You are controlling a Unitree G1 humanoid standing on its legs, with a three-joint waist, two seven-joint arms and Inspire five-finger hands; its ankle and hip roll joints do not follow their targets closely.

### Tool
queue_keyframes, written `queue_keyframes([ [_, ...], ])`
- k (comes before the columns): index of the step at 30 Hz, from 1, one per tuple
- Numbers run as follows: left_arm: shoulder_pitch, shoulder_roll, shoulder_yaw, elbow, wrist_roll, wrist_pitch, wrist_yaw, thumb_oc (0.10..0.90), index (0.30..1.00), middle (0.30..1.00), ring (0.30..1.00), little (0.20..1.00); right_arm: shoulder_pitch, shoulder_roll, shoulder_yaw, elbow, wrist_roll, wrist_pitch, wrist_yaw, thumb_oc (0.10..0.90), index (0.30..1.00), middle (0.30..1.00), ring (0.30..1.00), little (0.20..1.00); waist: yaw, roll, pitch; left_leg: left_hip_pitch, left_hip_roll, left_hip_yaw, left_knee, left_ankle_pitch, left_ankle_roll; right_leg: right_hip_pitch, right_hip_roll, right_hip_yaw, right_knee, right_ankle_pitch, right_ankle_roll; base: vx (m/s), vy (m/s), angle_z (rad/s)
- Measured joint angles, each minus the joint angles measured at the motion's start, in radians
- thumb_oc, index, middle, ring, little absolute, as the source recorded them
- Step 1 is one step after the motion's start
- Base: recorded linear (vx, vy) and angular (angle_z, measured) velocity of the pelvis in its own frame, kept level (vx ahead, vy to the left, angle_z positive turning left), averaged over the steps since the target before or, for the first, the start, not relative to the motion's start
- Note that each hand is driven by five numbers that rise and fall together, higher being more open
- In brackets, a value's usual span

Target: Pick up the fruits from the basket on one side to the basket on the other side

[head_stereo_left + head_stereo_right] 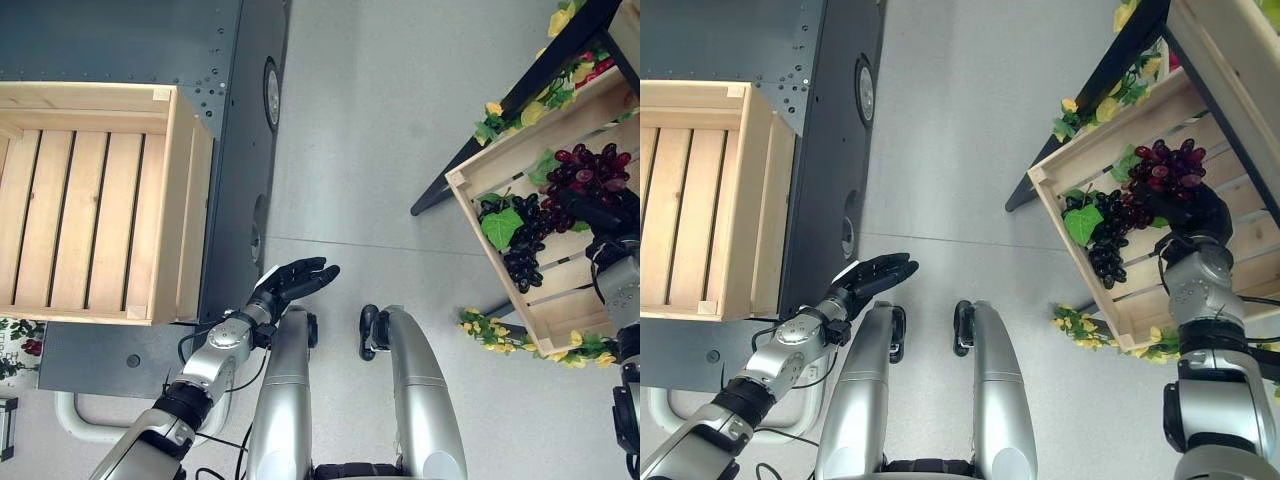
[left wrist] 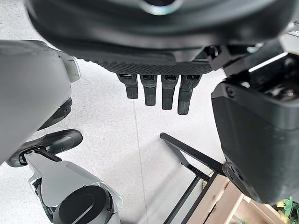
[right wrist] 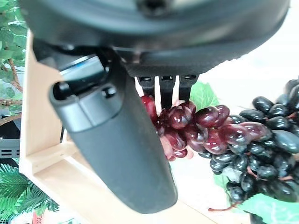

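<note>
Our right hand [image 1: 1198, 215] is reaching into the right crate [image 1: 1145, 310], fingers [image 3: 161, 86] resting straight on the red grapes [image 1: 1170, 165] beside the black grapes [image 1: 1110, 235]. Our left hand [image 1: 295, 280] is hovering spread beside the left crate [image 1: 170, 200].

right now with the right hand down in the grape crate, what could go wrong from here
The right hand lies over the red grapes, which press against the black grapes; a lift may drag both bunches or shed berries. The empty crate sits far across on the robot's left, so a loose hold could drop fruit onto the floor.
</note>
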Motion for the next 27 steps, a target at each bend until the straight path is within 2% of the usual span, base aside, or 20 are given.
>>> queue_keyframes([
  [13, -0.005, -0.008, 0.0, 0.001, 0.0, 0.0, -0.002, 0.8, 0.9, 0.9, 0.9, 0.9, 0.018, -0.009, -0.003, -0.003, 0.0, 0.006, 0.003, 0.8, 0.9, 0.9, 0.9, 0.9, -0.035, -0.004, -0.001, 0.054, 0.03, 0.005, -0.018, -0.008, 0.006, 0.062, 0.028, 0.001, -0.047, 0.01, 0.01, 0.01, 0.028, -0.04],
  [20, -0.004, -0.028, -0.001, 0.014, 0.001, 0.0, -0.004, 0.8, 0.9, 0.9, 0.9, 0.9, 0.109, -0.007, -0.002, -0.044, -0.011, 0.018, 0.029, 0.8, 0.9, 0.9, 0.9, 0.9, -0.047, -0.014, -0.003, 0.159, 0.05, 0.018, -0.08, -0.015, 0.006, 0.167, 0.048, 0.001, -0.121, 0.016, 0.011, 0.02, 0.032, -0.05],
  [27, -0.013, -0.05, 0.0, 0.033, 0.001, 0.0, -0.003, 0.8, 0.9, 0.9, 0.9, 0.9, 0.161, 0.024, -0.001, -0.08, -0.047, 0.021, 0.046, 0.8, 0.9, 0.9, 0.9, 0.9, -0.057, -0.02, -0.004, 0.223, 0.074, 0.035, -0.082, -0.042, 0.005, 0.226, 0.066, 0.014, -0.136, 0.014, 0.001, 0.03, 0.047, -0.11],
])
